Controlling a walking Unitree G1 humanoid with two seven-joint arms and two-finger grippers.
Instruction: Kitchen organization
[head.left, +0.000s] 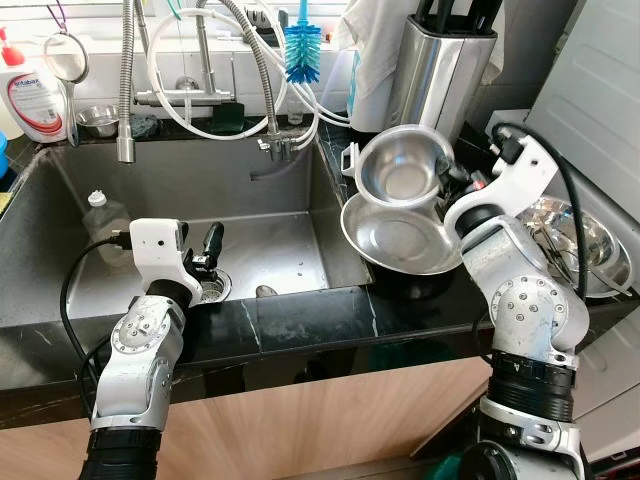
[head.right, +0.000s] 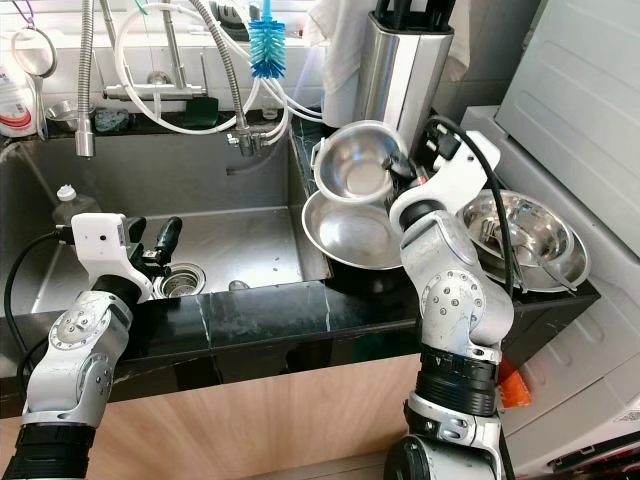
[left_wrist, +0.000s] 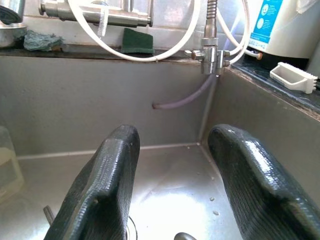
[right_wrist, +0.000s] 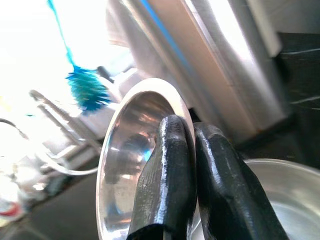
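Right wrist view shows the right tool (right_wrist: 187, 165) pinched on the rim of a small steel bowl (head.left: 402, 172), holding it tilted above a wider steel bowl (head.left: 400, 236) that sits on the black bench (head.left: 300, 320) beside the sink (head.left: 270, 240). Over the sink basin near the drain (head.left: 213, 290), the left tool (left_wrist: 172, 175) hangs with fingers spread wide, gripping nothing.

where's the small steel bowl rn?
The small steel bowl is tilted in the right end effector, right of the sink, just above the larger bowl on the counter.
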